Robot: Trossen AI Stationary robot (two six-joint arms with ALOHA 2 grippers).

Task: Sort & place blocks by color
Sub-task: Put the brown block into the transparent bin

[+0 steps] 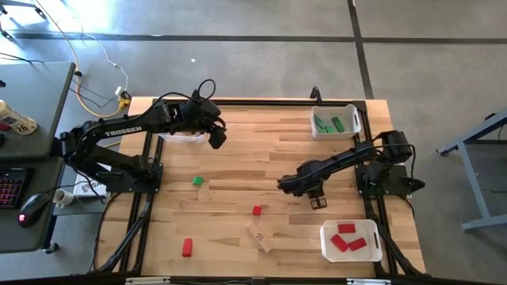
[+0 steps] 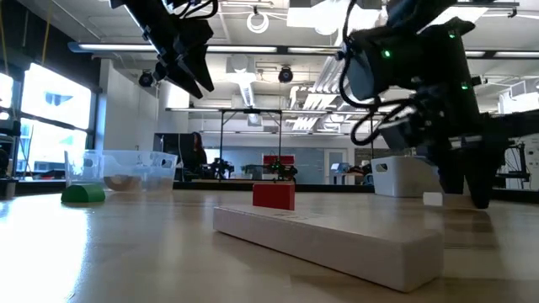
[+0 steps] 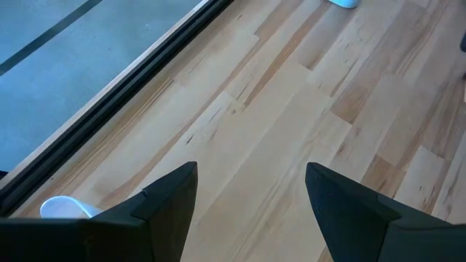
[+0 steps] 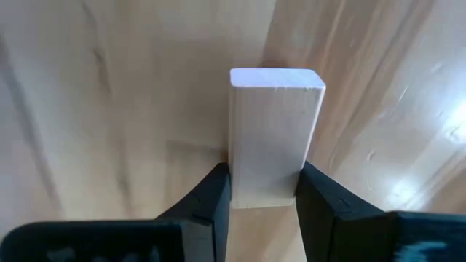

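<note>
While my right gripper (image 4: 262, 191) sits low over the middle-right of the table (image 1: 238, 142), its wrist view shows both fingers pressed against the sides of a tan block (image 4: 275, 135), which stands between them; from above the arm hides that block completely. My left gripper (image 3: 251, 193) hangs high over the back-left of the table, fingers spread wide with only bare wood between them.

From overhead, the left arm covers most of the clear bin (image 1: 184, 136) at the back-left, so I cannot read what it holds; the low view shows only a vague tan shape inside. At the back-right, the white bin (image 1: 336, 122) holds green blocks (image 1: 331, 123), perhaps 3, though they overlap. At the front-right, the white bin (image 1: 351, 240) holds 3 red blocks (image 1: 346, 237).

Loose on the table I see a green cube (image 1: 197, 180) left of center, a red cube (image 1: 257, 210) near the middle, a red bar (image 1: 187, 247) close to the front edge, and a tan bar (image 1: 259, 237) lying near the front, just ahead of the red cube. Except for the red cube and tan bar, which lie close together, these 4 are well apart from each other, with open wood between them and across the center of the table.
</note>
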